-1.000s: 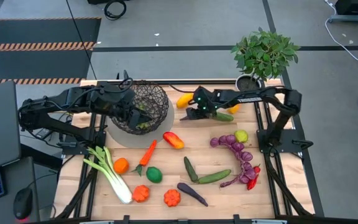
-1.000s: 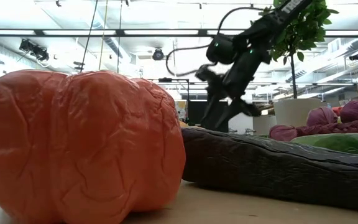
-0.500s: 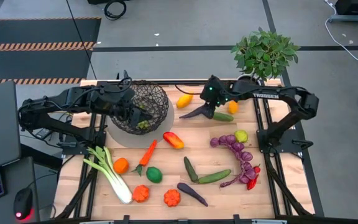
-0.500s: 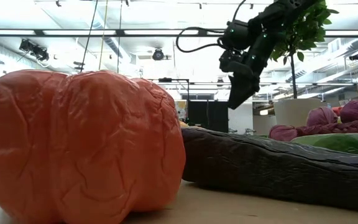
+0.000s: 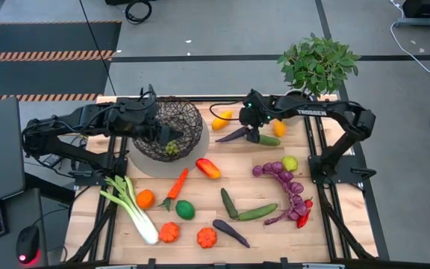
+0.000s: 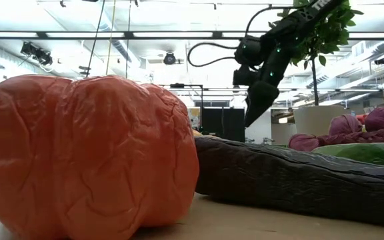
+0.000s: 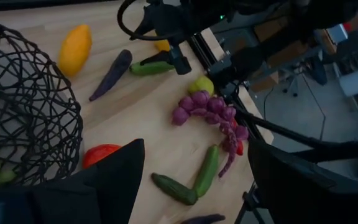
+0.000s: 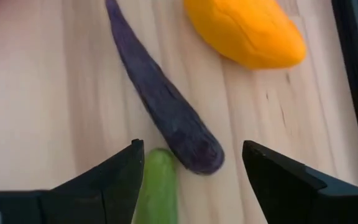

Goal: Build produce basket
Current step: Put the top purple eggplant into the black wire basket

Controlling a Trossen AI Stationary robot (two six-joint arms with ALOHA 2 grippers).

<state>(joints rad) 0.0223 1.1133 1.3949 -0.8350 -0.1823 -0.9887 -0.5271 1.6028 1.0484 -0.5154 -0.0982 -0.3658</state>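
Note:
The dark wire basket (image 5: pixel 174 123) stands on a round grey mat (image 5: pixel 142 161) at the far left, with green grapes (image 5: pixel 172 148) inside. My left gripper (image 5: pixel 157 134) is open above it, and the mesh (image 7: pixel 23 106) shows just outside one finger. My right gripper (image 5: pixel 248 127) is open and raised above the table (image 6: pixel 252 117). It points down over the thick end of a purple aubergine (image 8: pixel 166 112), which lies flat on the table (image 5: pixel 232 135). A green cucumber (image 5: pixel 267 139) and a yellow fruit (image 5: pixel 221 119) lie beside the aubergine. My left gripper is held over the basket, but I cannot tell whether a finger touches the mesh.
A potted plant (image 5: pixel 318 67) stands at the far right corner. Purple grapes (image 5: pixel 282 179), a lime (image 5: pixel 290 162), two cucumbers (image 5: pixel 248 209), a red chilli (image 5: pixel 303 217), a carrot (image 5: pixel 176 187), a leek (image 5: pixel 129 205) and several small orange fruits (image 5: pixel 206 237) lie across the near half.
My right gripper has moved toward the far side and shifted a little toward the table's right edge. The purple aubergine that it covered now lies in plain view on the table beside the cucumber.

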